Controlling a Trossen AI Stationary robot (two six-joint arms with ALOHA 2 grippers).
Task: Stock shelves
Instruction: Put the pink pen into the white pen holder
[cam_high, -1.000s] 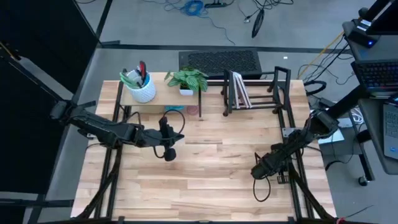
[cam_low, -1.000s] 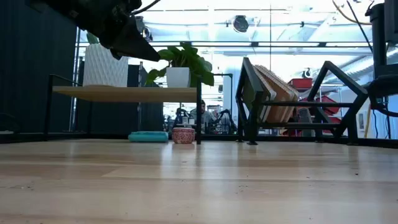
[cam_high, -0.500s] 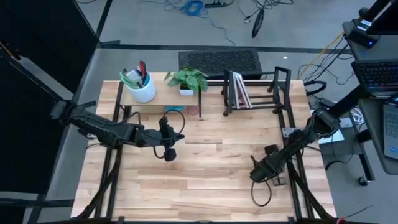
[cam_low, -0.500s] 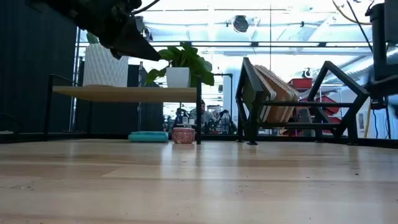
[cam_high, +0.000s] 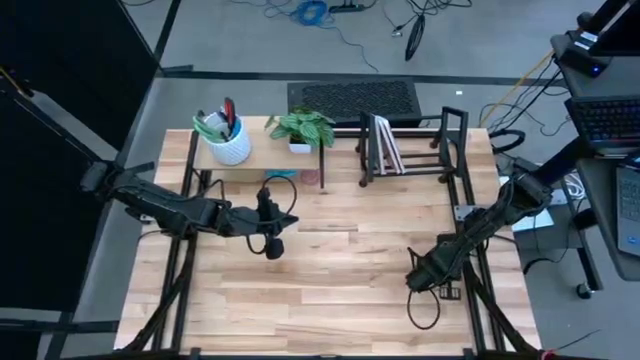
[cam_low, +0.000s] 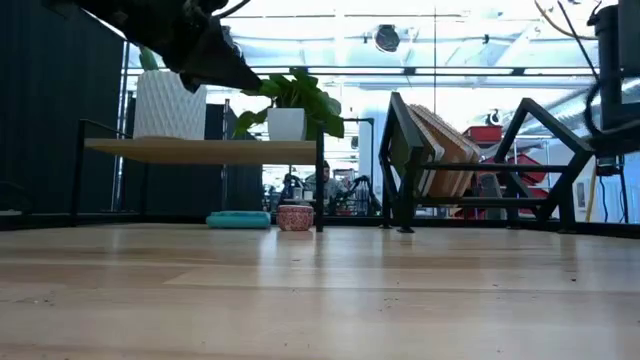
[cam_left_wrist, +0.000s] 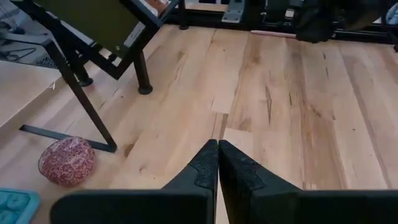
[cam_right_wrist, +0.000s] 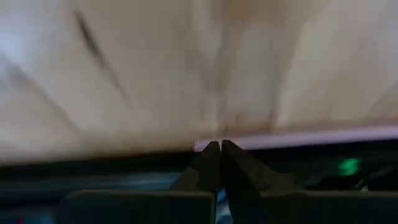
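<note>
1. The left gripper (cam_high: 272, 243) is held above the bare boards in the left-middle of the table (cam_high: 340, 290), just in front of the pale-wood shelf (cam_high: 262, 153). Its two fingers (cam_left_wrist: 208, 167) are pressed together tip to tip, and nothing is gripped between them.
2. The right gripper (cam_high: 413, 277) is set low near the table's front right edge — well apart from both shelf units. In its own wrist view the fingers (cam_right_wrist: 211, 163) are seen closed against each other with nothing held (the surroundings there are too blurred to make out more than wood and a dark edge).
3. The pale-wood shelf is placed at the back left of the table. On its flat top a white pot (cam_high: 230, 148) stuffed with tools is stood at the left end, and a small potted plant (cam_high: 303, 128) at the right end.
4. Beneath that shelf, on the tabletop, a teal tray (cam_low: 238, 219) is laid flat, with a small red patterned bowl (cam_low: 295, 217) just beside it, close to the shelf's front right leg.
5. The black wire rack (cam_high: 412, 148) is stood at the back right, beside the wooden shelf. A few books (cam_high: 384, 143) are leaned between its uprights towards the left end — the remaining slots are seen bare.
</note>
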